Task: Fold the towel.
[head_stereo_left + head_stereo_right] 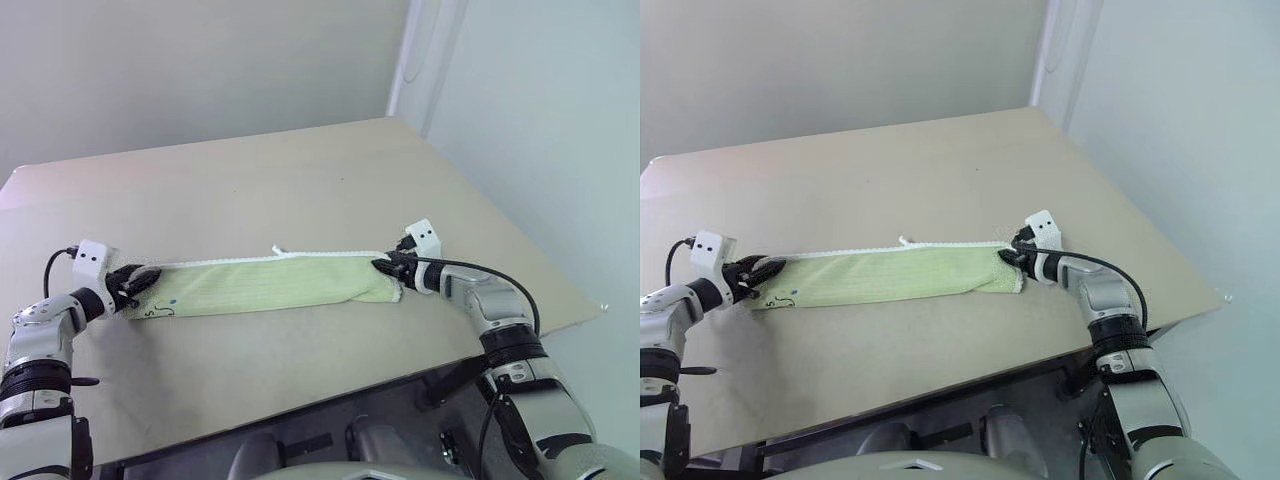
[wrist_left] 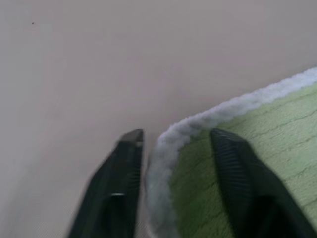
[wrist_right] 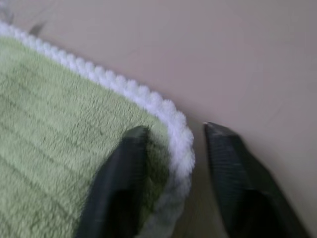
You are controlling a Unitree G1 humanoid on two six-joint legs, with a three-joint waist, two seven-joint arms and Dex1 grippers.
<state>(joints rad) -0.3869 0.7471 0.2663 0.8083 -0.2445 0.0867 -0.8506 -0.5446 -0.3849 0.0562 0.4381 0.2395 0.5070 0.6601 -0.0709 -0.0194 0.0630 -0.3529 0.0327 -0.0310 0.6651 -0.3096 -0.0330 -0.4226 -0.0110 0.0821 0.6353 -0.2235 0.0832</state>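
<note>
The towel (image 1: 270, 283), pale lime-green with white edging, lies on the table as a long narrow folded strip running left to right. A small white loop tag (image 1: 280, 248) sticks out of its far edge. My left gripper (image 1: 140, 282) is at the strip's left end. It is open, and in the left wrist view its fingers (image 2: 124, 163) stand on either side of the towel's white corner edge (image 2: 168, 144). My right gripper (image 1: 385, 266) is at the right end, also open. One of its fingers (image 3: 129, 163) rests on the green cloth (image 3: 59, 114) and the other stands just off the edging.
The beige table (image 1: 300, 180) stretches well beyond the towel toward the far wall. Its front edge (image 1: 330, 395) runs close below my arms, and its right corner (image 1: 600, 305) lies near a pale wall.
</note>
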